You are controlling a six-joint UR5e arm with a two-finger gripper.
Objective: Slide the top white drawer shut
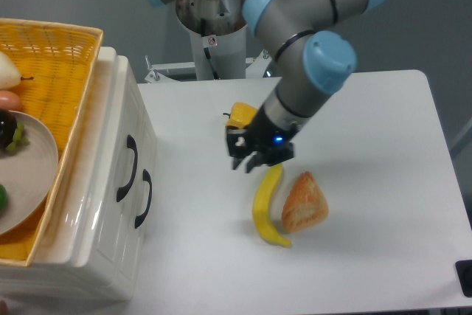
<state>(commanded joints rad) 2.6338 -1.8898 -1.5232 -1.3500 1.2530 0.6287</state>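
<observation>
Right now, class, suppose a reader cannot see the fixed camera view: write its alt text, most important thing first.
The top white drawer sits flush in its white cabinet, above the lower drawer. The robot's gripper hangs away from it high over the table, holding nothing, near the far end of a banana lying beside a piece of bread. A yellow woven basket sits on the cabinet.

The UR5e arm is built of thick, smooth grey tubular segments with rounded light-blue caps at the joints, rising from a silvery cylindrical base column bearing a small red-and-white sticker, and ending in a compact black two-finger gripper with a tiny blue light glowing on its wrist.
</observation>
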